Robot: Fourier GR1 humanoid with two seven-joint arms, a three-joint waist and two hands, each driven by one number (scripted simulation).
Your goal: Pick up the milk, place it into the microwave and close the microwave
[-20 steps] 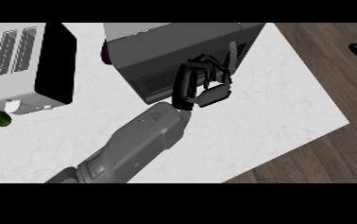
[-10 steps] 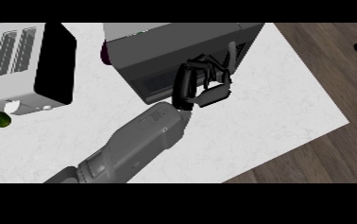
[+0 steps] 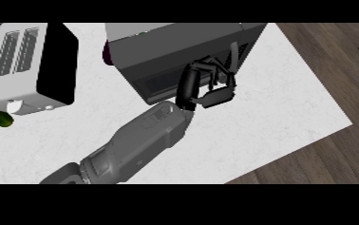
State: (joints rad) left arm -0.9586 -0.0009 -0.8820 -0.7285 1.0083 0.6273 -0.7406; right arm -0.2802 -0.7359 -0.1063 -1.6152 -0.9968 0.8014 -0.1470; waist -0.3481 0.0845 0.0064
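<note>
The grey microwave (image 3: 175,41) stands at the back of the white counter (image 3: 280,110). Its dark door (image 3: 157,79) looks closed. My left hand (image 3: 191,84) is at the door's front right part, fingers curled, and nothing shows inside them. The grey forearm (image 3: 140,143) runs up to it from the lower left. No milk shows in the view. My right hand is out of view.
A white toaster (image 3: 24,62) with a black side stands at the left. A green thing (image 3: 4,119) peeks in at the left edge, and a purple one (image 3: 107,58) sits behind the microwave's left corner. The counter's edge runs diagonally at the right, above wooden floor (image 3: 322,53).
</note>
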